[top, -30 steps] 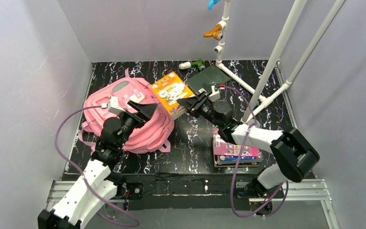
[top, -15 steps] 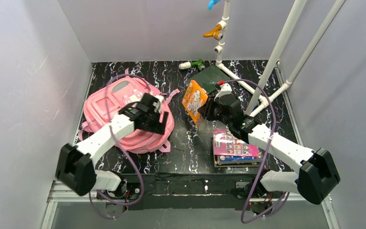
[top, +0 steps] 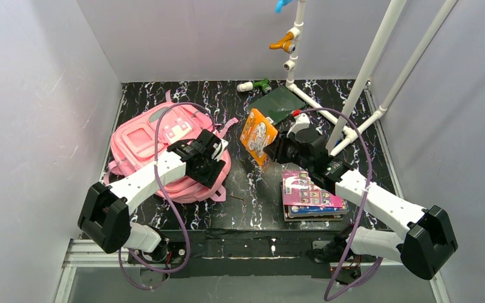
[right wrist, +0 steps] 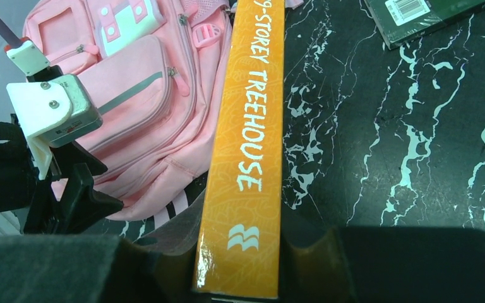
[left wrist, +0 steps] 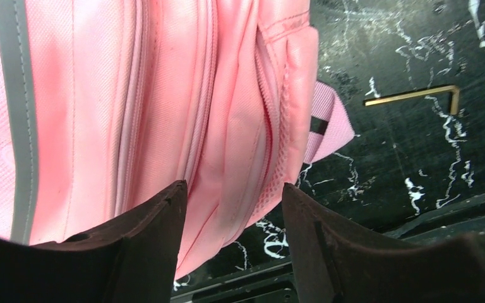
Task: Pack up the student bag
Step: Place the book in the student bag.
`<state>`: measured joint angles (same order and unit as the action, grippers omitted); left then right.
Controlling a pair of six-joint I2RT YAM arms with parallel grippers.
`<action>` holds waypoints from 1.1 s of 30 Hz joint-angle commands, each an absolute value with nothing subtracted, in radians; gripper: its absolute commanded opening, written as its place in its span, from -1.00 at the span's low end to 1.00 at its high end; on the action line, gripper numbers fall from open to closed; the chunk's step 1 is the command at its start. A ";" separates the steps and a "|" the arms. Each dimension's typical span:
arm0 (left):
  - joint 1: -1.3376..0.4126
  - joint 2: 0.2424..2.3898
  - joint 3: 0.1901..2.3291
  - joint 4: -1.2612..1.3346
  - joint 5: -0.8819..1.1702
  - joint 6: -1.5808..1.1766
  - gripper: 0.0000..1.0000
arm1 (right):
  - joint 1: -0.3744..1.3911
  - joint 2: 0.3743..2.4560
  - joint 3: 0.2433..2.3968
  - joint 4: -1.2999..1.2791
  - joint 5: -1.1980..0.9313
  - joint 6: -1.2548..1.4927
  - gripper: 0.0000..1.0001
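The pink student bag (top: 155,142) lies on the left of the black marbled table; it also shows in the left wrist view (left wrist: 164,101) and the right wrist view (right wrist: 139,95). My left gripper (top: 211,165) is open and hovers over the bag's right near edge, its jaws apart above the side zip seams (left wrist: 233,196). My right gripper (top: 271,146) is shut on an orange book (top: 257,134), held upright on edge between the bag and the white pipe frame. The book's spine (right wrist: 247,145) reads "Treehouse".
A stack of books (top: 311,197) lies at the front right. A dark green book (top: 276,104) lies at the back, with a small green and white piece (top: 256,85) behind it. A white pipe frame (top: 353,95) stands at right. A brass hex key (left wrist: 417,96) lies near the bag.
My left arm swung over the bag and settled at its right near edge. My right gripper lowered the orange book a little and turned it upright.
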<state>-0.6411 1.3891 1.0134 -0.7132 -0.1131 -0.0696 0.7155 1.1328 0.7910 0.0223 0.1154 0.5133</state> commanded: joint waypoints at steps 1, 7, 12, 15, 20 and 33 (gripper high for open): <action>-0.641 1.378 1.029 -0.796 -0.171 -0.028 0.14 | 0.715 1.095 0.807 0.140 0.100 0.507 -0.97; -0.641 1.378 1.026 -0.852 -0.185 -0.018 0.05 | 0.714 1.109 0.809 0.150 0.076 0.509 -0.97; -0.641 1.364 1.034 -0.853 -0.177 -0.009 -0.44 | 0.714 1.113 0.801 0.151 0.068 0.509 -0.97; -0.641 1.375 1.035 -0.849 -0.160 -0.010 -0.53 | 0.713 1.106 0.799 0.147 0.067 0.509 -0.97; -0.641 1.371 1.050 -0.842 -0.188 -0.019 -0.77 | 0.714 1.093 0.801 0.138 0.072 0.500 -0.97; -0.640 1.035 1.025 -0.477 -0.425 -0.153 -1.00 | 0.701 1.111 0.829 0.121 -0.192 0.711 -0.97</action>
<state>-0.6426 1.1801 1.0241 -0.7097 -0.3073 -0.0731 0.7128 1.1328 0.7883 0.0029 0.0002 0.5632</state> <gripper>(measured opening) 0.026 0.342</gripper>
